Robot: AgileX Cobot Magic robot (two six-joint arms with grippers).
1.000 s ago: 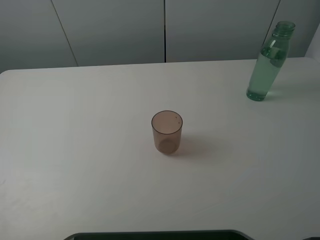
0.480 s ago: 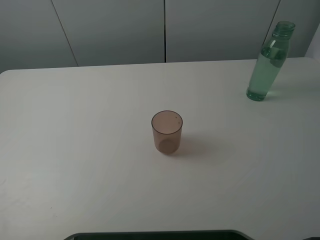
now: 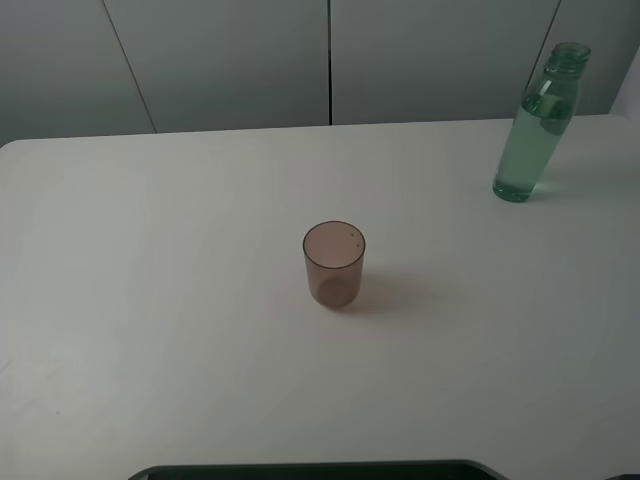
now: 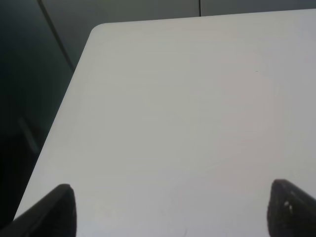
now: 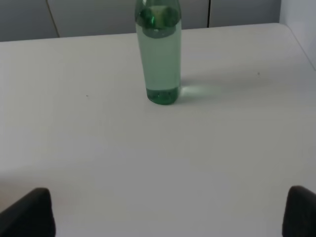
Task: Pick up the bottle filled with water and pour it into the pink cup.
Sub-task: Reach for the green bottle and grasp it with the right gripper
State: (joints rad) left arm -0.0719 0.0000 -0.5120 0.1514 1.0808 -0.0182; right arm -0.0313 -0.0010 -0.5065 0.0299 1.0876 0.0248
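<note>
White and matte, the broad table [image 3: 180, 330] with rounded corners carries both items. On it, near the far right corner, the tall, slim bottle [image 3: 535, 130] of translucent green plastic stands upright and uncapped, mostly full of clear water [image 5: 159, 64] and well apart from the cup. Near the table's middle stands the pink cup [image 3: 334, 264], a small translucent brownish-pink plastic tumbler, upright with its mouth open. Over bare tabletop in front of the bottle, the right gripper [image 5: 165, 212] hovers, spread wide and holding nothing. Over the table's left side, the left gripper [image 4: 173, 210] hangs, likewise spread wide and empty.
</note>
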